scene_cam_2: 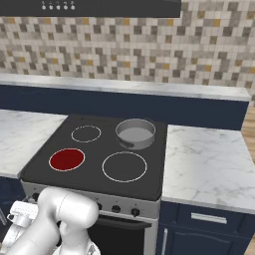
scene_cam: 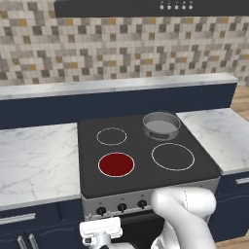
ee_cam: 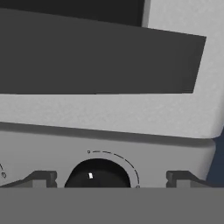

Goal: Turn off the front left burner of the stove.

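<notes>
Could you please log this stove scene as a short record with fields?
stove: black glass cooktop, silver knob panel
front left burner: glowing red, on
pot: grey, on the back right ring
claw: open, its fingertips either side of a black knob, not touching
task state: burner not yet off

Knob (ee_cam: pixel 97 175) in hand view was cut off at 6 o'clock by the lower band; only its top arc showed. Fingertips (ee_cam: pixel 41 179) showed as stubs, w/ clear gaps between them and the knob, so no jaw contact. In right base view the arm (scene_cam_2: pixel 64 214) hid the panel's left knobs. Hood (scene_cam: pixel 146 7) was cropped at 12 o'clock.
</notes>
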